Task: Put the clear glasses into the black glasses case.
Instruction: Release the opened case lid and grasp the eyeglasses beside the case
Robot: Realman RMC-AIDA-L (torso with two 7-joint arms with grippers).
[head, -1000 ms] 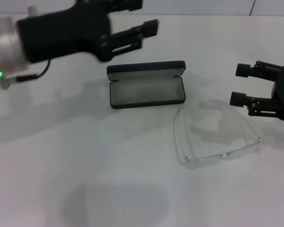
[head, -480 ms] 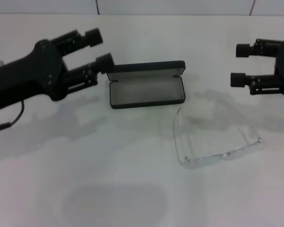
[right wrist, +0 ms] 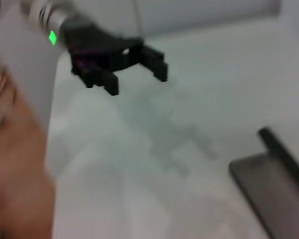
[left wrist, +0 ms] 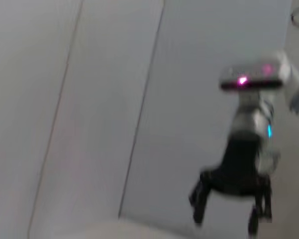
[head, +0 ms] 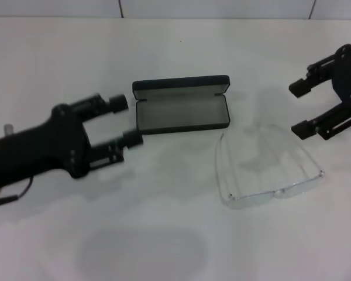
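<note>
The black glasses case (head: 181, 107) lies open on the white table, grey lining up, its lid standing along the far side; part of it (right wrist: 269, 181) shows in the right wrist view. The clear glasses (head: 269, 167) lie unfolded on the table just in front and to the right of the case, lens toward me. My left gripper (head: 126, 122) hovers open just left of the case, fingers pointing at it, holding nothing. My right gripper (head: 300, 108) hangs open at the right, above and beyond the glasses' right arm, empty. Each wrist view shows the other arm's gripper farther off: the right gripper (left wrist: 229, 209), the left gripper (right wrist: 139, 67).
The white table (head: 164, 234) stretches around both objects. A pale wall (head: 222, 7) with seams runs along its far edge.
My left gripper has swung down from above the case's far left corner toward me, ending in the air beside the case's left end. My right gripper tilted.
</note>
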